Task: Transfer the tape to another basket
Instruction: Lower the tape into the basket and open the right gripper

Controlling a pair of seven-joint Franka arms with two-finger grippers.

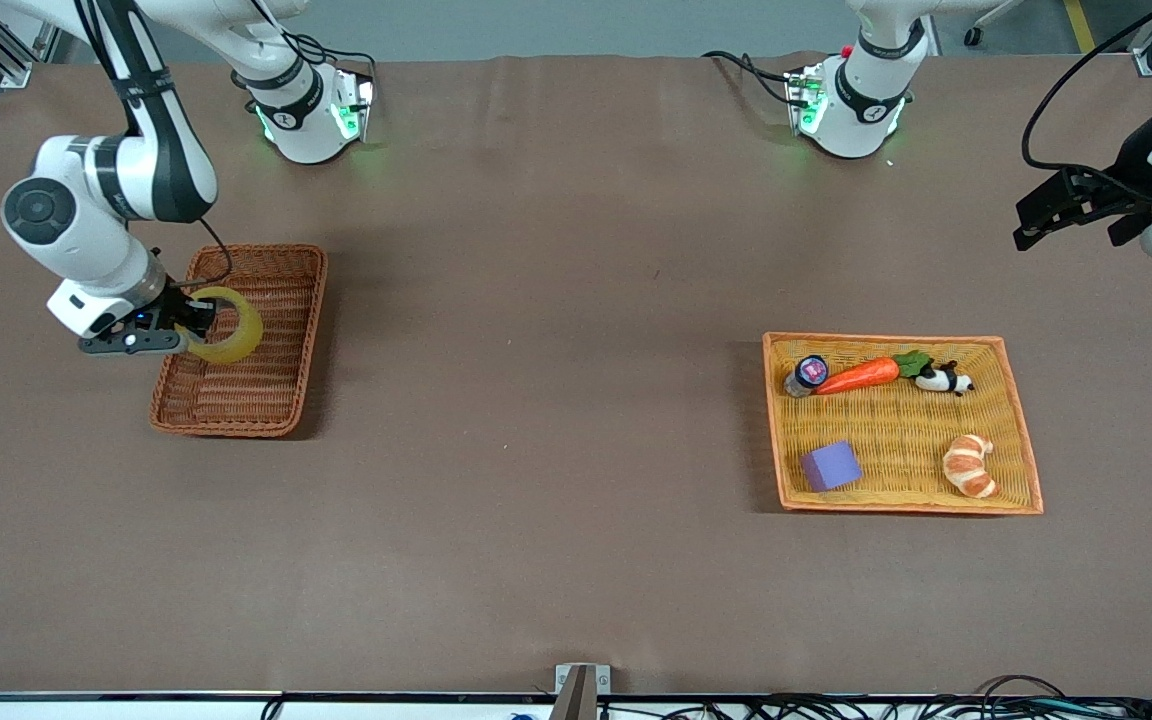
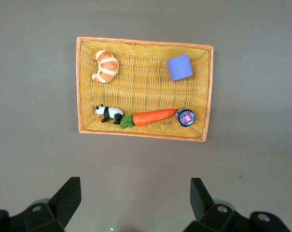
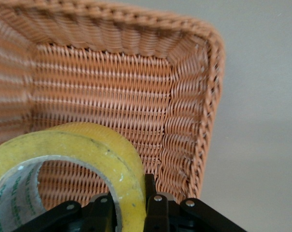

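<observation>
The yellowish tape roll (image 1: 229, 325) sits roughly flat in my right gripper (image 1: 198, 322), which is shut on its rim, one finger inside the hole and one outside. It is held over the reddish-brown wicker basket (image 1: 276, 262) at the right arm's end of the table. In the right wrist view the tape (image 3: 83, 150) fills the foreground with the basket's weave (image 3: 136, 82) under it. My left gripper (image 1: 1046, 215) is open and empty, held high over the table at the left arm's end. Its fingertips (image 2: 68, 195) frame bare table.
A wider yellow basket with an orange rim (image 1: 1026, 440) lies toward the left arm's end. It holds a purple cube (image 1: 830, 466), a croissant (image 1: 969, 465), a carrot (image 1: 861, 375), a toy panda (image 1: 944, 379) and a small round tin (image 1: 809, 372).
</observation>
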